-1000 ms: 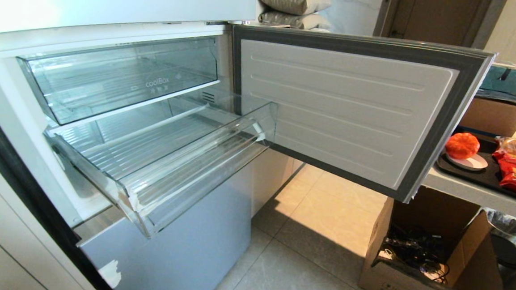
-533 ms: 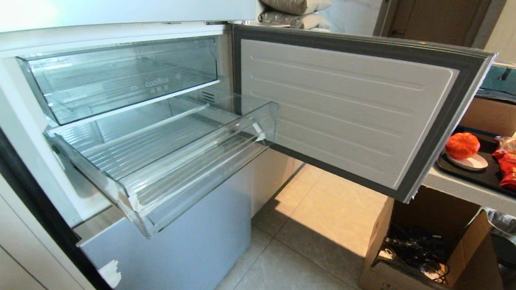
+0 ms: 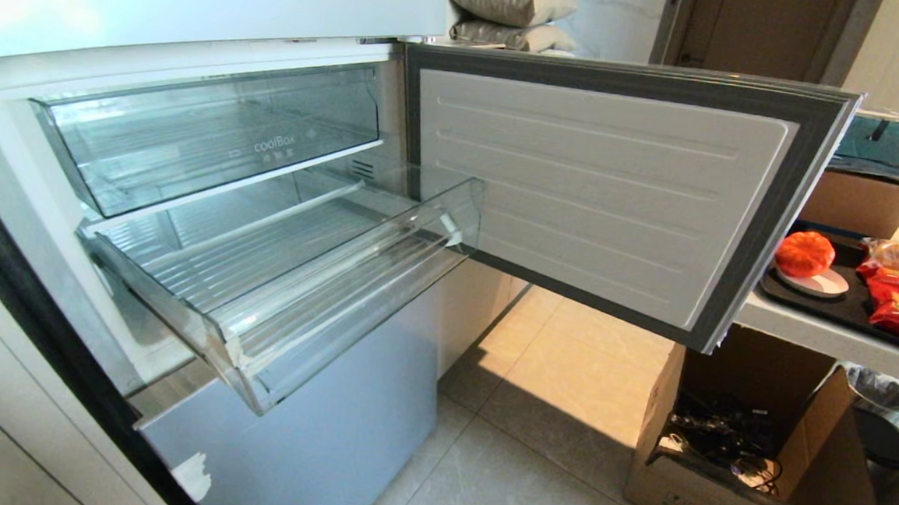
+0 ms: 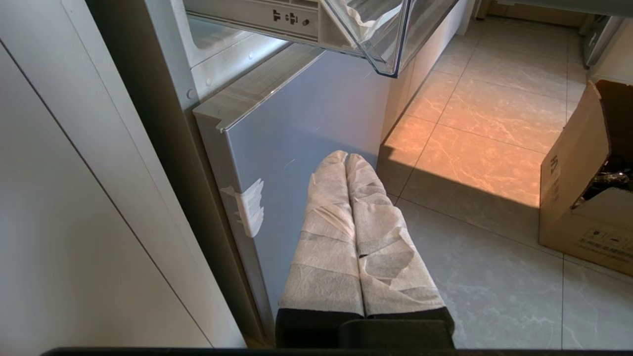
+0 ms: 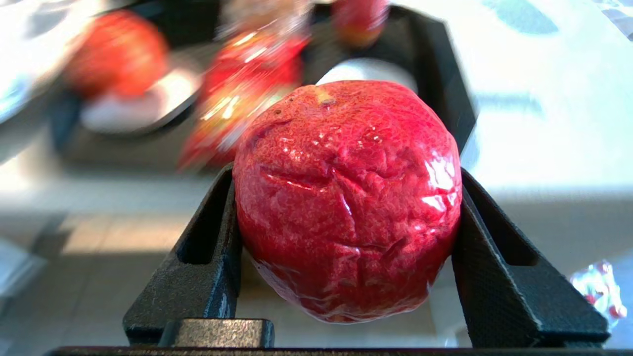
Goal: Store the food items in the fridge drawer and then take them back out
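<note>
Right gripper (image 5: 346,237) is clamping a glossy red fruit (image 5: 346,198) above the tray (image 5: 445,74), w/ fridge drawer (image 3: 275,289) pulled out and empty; slick skin may slip free en route.

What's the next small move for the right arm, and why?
Probably carry it toward the fridge drawer: the right gripper is shut on a red fruit lifted clear of the black tray, and the drawer is pulled out and looks empty.
</note>
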